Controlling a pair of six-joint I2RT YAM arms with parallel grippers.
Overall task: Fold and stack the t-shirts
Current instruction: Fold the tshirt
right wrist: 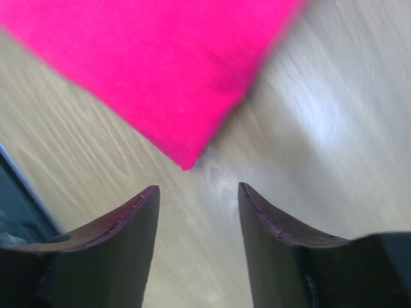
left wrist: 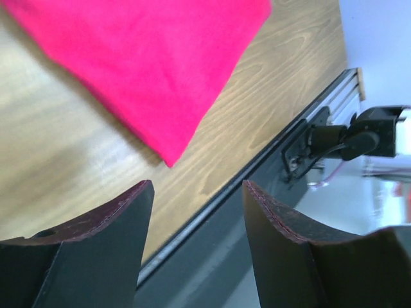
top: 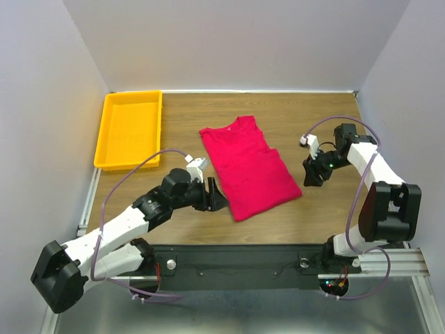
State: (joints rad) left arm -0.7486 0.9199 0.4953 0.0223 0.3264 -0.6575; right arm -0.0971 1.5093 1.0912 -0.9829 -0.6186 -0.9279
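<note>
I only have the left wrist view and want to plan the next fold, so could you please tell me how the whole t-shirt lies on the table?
Observer: The t-shirt lies flat in the middle of the table as a long shape, neckline toward the far edge, hem toward the near edge.
Operator: Thank you; where is the right gripper?
Observer: The right gripper is open, just off the shirt's near right corner, not touching it.
Operator: Is anything else on the table?
Observer: A yellow tray stands at the far left corner, apart from the shirt.
</note>
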